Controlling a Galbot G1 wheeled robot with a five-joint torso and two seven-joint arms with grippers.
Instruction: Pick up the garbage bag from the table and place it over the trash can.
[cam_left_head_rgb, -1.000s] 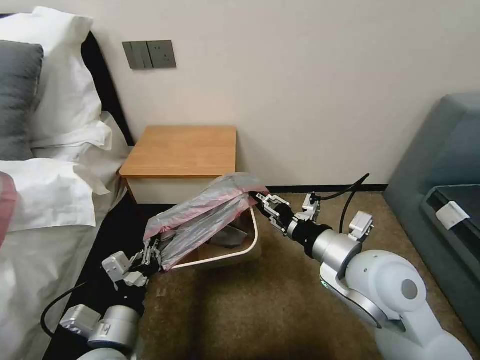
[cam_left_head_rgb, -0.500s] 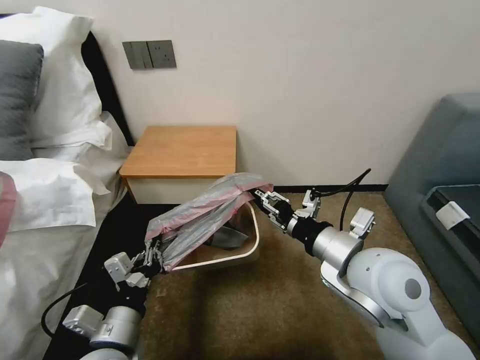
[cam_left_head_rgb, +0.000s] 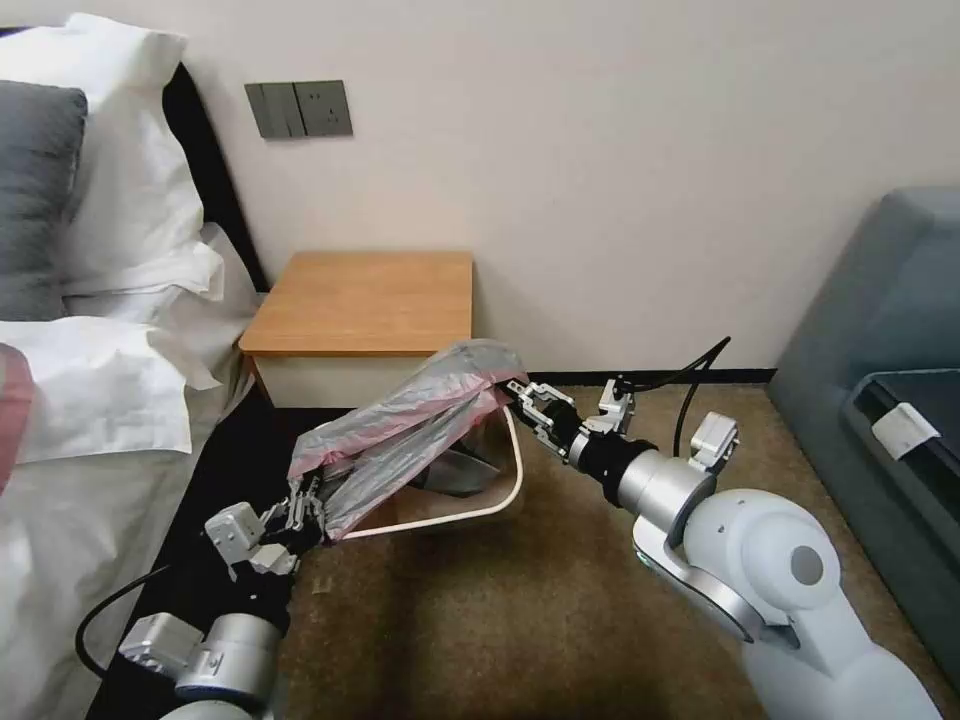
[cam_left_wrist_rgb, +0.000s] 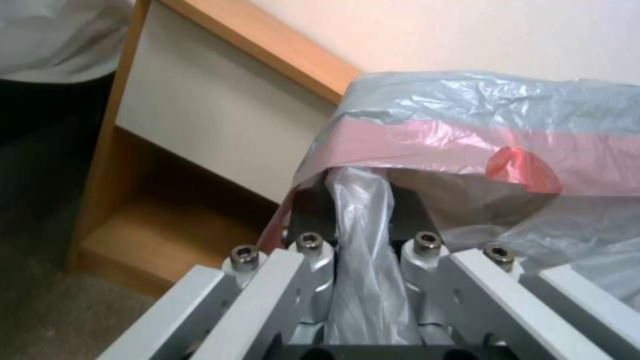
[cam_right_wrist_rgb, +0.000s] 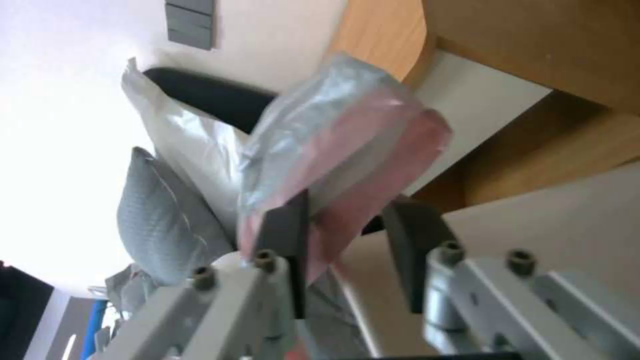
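Note:
The grey, pink-rimmed garbage bag (cam_left_head_rgb: 410, 420) hangs stretched in the air between my two grippers, slanting above the cream trash can (cam_left_head_rgb: 470, 513) on the floor. My left gripper (cam_left_head_rgb: 305, 500) is shut on the bag's near, lower end; in the left wrist view bunched plastic (cam_left_wrist_rgb: 360, 240) sits between the fingers (cam_left_wrist_rgb: 410, 210). At the bag's far, upper end my right gripper (cam_left_head_rgb: 515, 390) is still closing its pads on the folded pink rim (cam_right_wrist_rgb: 340, 220). The wooden table (cam_left_head_rgb: 365, 295) stands bare just behind the can.
A bed with white pillows (cam_left_head_rgb: 100, 400) and its black frame (cam_left_head_rgb: 230, 460) runs along the left, close to my left arm. A grey sofa (cam_left_head_rgb: 880, 300) fills the right side. Brown carpet (cam_left_head_rgb: 500, 600) lies open in front of the can.
My right gripper has shifted slightly left and up with the bag's far end. The left gripper has hardly moved.

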